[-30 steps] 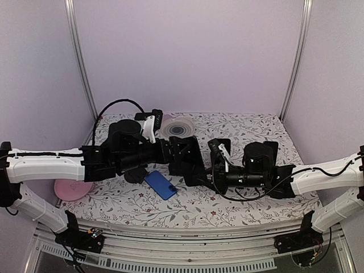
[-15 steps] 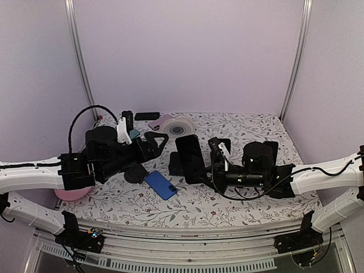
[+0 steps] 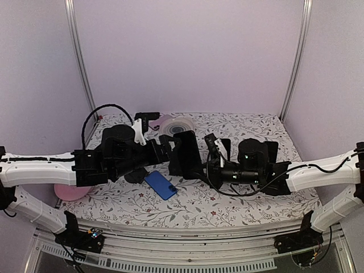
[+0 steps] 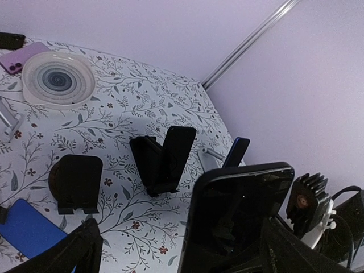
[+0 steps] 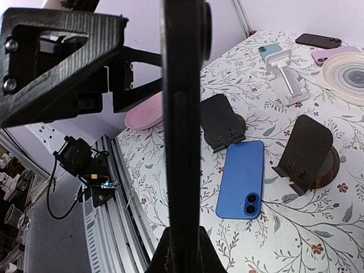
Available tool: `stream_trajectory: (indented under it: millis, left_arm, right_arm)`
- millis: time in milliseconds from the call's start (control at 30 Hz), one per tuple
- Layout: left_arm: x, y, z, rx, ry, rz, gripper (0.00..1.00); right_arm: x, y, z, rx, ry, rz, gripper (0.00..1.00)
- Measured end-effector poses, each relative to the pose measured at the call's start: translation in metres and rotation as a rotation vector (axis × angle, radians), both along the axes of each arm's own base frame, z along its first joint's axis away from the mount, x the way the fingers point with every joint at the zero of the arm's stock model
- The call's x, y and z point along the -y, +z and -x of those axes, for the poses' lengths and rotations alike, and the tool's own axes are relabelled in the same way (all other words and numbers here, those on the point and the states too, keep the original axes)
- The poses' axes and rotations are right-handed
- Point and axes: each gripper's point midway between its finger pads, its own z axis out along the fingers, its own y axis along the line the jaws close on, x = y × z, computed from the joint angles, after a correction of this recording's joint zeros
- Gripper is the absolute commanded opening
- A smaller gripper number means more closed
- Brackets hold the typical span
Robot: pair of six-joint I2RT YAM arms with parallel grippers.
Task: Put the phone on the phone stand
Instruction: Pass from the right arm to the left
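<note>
Flowered table (image 3: 239,210), lilac walls. My right tool (image 3: 208,164) is clamped shut on the black phone (image 3: 187,151), holding it upright above the table's middle. My left tool (image 3: 170,149) gapes wide beside it. 2 black phone stands (image 5: 219,122) sit by a flat blue phone (image 5: 242,179).
</note>
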Motion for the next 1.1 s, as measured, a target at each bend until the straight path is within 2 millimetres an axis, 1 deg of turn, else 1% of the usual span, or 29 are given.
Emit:
stream_trajectory:
  millis: [167, 367, 500, 633, 833, 1100]
  left_arm:
    - [0.023, 0.0, 0.005, 0.001, -0.059, -0.012, 0.97]
    - [0.041, -0.003, 0.001, -0.003, -0.082, -0.037, 0.97]
    - [0.042, -0.011, -0.002, -0.014, -0.067, -0.063, 0.96]
    - [0.038, -0.015, -0.003, -0.02, -0.047, -0.077, 0.91]
    - [0.037, -0.016, -0.006, -0.024, -0.031, -0.09, 0.79]
    - [0.036, -0.019, -0.007, -0.028, -0.024, -0.101, 0.55]
  right_arm:
    - [-0.007, -0.003, -0.007, 0.002, -0.036, 0.031, 0.02]
    - [-0.018, -0.01, -0.007, 0.017, -0.054, 0.081, 0.02]
    - [-0.018, -0.013, -0.006, 0.027, -0.059, 0.1, 0.02]
    - [-0.019, -0.015, -0.006, 0.034, -0.071, 0.116, 0.02]
    - [-0.024, -0.013, -0.006, 0.059, -0.083, 0.133, 0.02]
    - [-0.023, -0.014, -0.007, 0.071, -0.098, 0.158, 0.02]
